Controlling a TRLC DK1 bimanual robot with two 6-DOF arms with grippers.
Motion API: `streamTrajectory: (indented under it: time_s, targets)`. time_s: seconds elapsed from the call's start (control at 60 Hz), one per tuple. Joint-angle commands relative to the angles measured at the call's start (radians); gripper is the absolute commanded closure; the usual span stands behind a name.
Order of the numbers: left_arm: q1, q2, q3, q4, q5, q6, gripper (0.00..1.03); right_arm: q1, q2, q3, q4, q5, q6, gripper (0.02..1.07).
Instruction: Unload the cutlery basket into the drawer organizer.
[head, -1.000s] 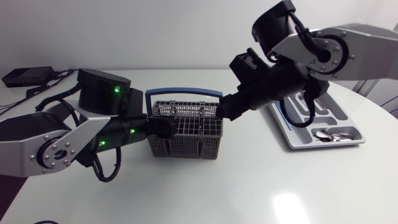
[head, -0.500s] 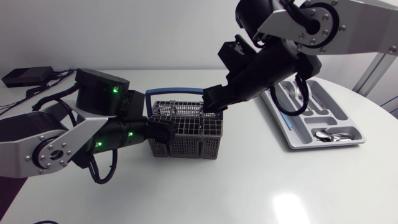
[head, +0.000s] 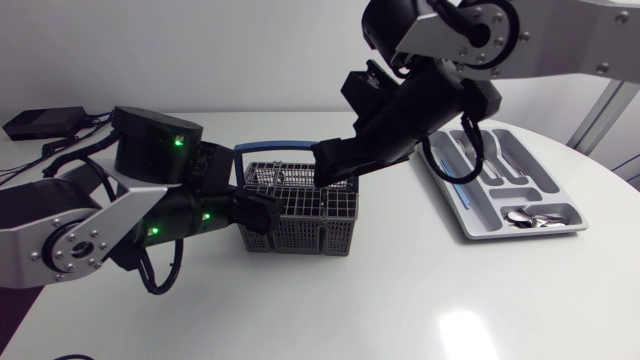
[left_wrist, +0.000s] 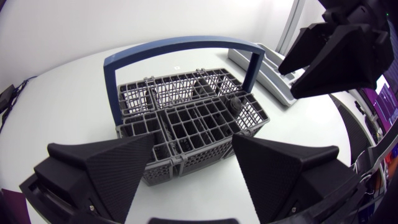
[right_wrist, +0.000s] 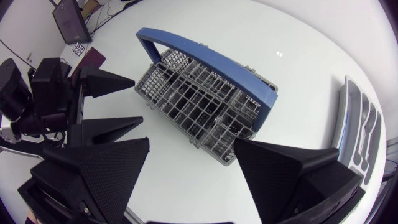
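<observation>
While left gripper (left_wrist: 193, 138) gapes at basket (left_wrist: 186, 121) end, right gripper (right_wrist: 191, 142) gapes above it.

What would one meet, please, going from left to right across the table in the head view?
Small black box → cutlery basket → drawer organizer. The left gripper and right gripper overlap the basket, so I leave them out.

Blue handle (head: 280, 147) across the basket (head: 300, 228) middle, free entry from above on either side.
</observation>
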Motion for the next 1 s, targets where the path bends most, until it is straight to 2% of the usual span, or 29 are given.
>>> streamTrajectory:
  time_s: [0.0,0.217,0.317,0.467,0.717,0.8,0.983]
  targets:
    - [-0.006,-0.015,-0.006,-0.013,0.003,0.032,0.15,0.0,0.032,0.022,-0.021,-0.008,0.033,0.07]
    - [-0.005,-0.035,-0.016,-0.033,0.008,0.087,0.13,-0.011,0.012,-0.008,-0.024,-0.031,0.129,0.07]
    - [-0.003,-0.038,-0.017,-0.051,0.014,0.139,0.12,-0.01,0.011,-0.024,0.008,-0.052,0.267,0.07]
    - [0.006,-0.038,-0.017,-0.087,0.039,0.193,0.12,-0.011,0.024,-0.021,0.011,-0.046,0.29,0.07]
    - [0.032,-0.04,0.003,-0.171,0.149,0.323,0.12,-0.002,0.069,-0.04,0.076,-0.043,0.37,0.07]
    - [0.037,-0.04,0.006,-0.183,0.171,0.366,0.12,0.01,0.075,-0.039,0.085,-0.011,0.393,0.07]
    - [0.065,-0.043,0.029,-0.265,0.275,0.437,0.12,0.027,0.09,-0.044,0.091,0.021,0.43,0.09]
